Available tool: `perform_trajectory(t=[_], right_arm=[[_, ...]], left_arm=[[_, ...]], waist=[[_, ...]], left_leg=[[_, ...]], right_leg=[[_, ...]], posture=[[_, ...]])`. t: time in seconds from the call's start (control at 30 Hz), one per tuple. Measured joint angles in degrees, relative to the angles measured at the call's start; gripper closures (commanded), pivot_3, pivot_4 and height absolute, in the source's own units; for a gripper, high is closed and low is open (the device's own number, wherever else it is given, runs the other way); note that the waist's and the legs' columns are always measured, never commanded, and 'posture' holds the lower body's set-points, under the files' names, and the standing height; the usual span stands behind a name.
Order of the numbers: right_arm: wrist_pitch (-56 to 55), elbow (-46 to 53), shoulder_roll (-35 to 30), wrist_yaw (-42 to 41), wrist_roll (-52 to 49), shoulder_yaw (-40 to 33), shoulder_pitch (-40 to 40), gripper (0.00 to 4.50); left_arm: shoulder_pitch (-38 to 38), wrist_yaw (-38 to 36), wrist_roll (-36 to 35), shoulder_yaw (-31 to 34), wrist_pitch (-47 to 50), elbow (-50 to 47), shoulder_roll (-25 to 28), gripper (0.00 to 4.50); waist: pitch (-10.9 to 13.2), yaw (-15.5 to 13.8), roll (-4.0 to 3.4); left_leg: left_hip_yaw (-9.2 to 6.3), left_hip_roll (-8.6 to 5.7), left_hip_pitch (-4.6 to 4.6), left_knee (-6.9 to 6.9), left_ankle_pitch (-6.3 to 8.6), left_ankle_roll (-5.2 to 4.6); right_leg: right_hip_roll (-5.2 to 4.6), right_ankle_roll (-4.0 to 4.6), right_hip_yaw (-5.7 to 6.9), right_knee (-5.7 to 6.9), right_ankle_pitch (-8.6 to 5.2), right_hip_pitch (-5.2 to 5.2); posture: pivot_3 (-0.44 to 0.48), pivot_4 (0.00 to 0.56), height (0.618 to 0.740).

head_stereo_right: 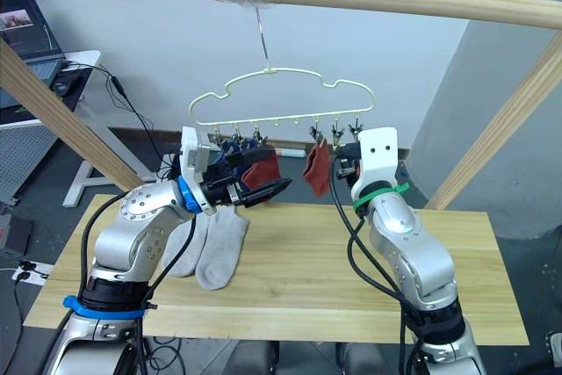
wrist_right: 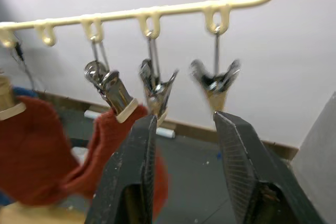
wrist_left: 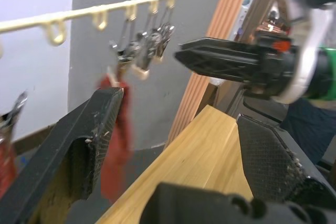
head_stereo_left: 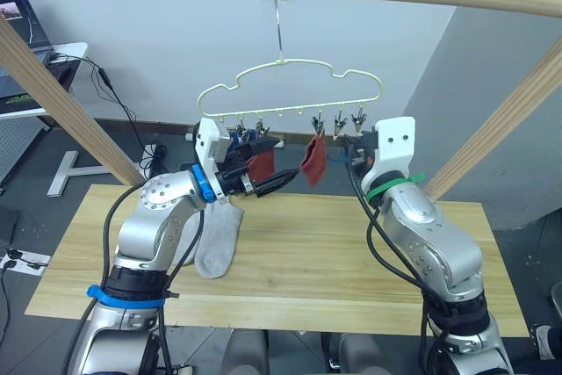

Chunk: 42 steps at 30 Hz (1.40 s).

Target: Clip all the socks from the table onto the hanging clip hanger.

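Both grippers raised at clip hanger [head_stereo_left: 290,85], left gripper [head_stereo_left: 279,182] fingers apart and empty, right gripper [wrist_right: 184,135] fingers apart under clips, rust red sock [head_stereo_left: 314,160] clipped, two grey socks [head_stereo_right: 219,248] on table [head_stereo_left: 351,261].

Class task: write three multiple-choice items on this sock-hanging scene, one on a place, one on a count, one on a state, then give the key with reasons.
1. Where do the grey socks lie?
A. on the table
B. on the clip hanger
C. on the floor

2. How many grey socks lie there?
A. one
B. two
C. four

3. How do the right gripper's jaws stand?
A. shut on a sock
B. shut, holding nothing
C. open, below the silver clips

Key: 1 A, they rest flat on the table. 2 B, a pair lies side by side. 3 C, the right gripper shows a gap under the clip hanger.
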<state>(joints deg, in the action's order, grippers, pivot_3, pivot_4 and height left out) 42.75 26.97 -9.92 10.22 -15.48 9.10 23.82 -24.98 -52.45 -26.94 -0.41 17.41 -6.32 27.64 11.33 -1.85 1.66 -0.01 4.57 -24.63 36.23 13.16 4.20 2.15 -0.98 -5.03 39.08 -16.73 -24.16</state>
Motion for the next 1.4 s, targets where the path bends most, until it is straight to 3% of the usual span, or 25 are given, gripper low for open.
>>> perform_trajectory(t=[0.77,1.4], right_arm=[[-7.8,-13.1,6.6,-6.7,9.2,-0.2,6.2,2.74],[-9.9,-17.3,8.9,-8.2,11.0,-1.3,8.3,2.74]], left_arm=[[1.4,2.0,-1.6,1.5,2.3,-4.9,0.1,0.52],[0.3,3.2,-3.5,2.0,3.4,-6.0,-0.9,0.52]], waist=[[0.0,-2.2,0.00],[0.0,-2.4,-0.01]], left_leg=[[0.00,0.00,0.00,0.44,0.00,0.00],[-0.01,-0.01,0.06,0.74,0.00,-0.01]], right_leg=[[0.02,0.02,-0.01,0.49,0.01,-0.04],[0.04,0.02,-0.04,0.89,0.01,-0.04]], posture=[[0.239,0.170,0.740],[0.242,0.187,0.740]])
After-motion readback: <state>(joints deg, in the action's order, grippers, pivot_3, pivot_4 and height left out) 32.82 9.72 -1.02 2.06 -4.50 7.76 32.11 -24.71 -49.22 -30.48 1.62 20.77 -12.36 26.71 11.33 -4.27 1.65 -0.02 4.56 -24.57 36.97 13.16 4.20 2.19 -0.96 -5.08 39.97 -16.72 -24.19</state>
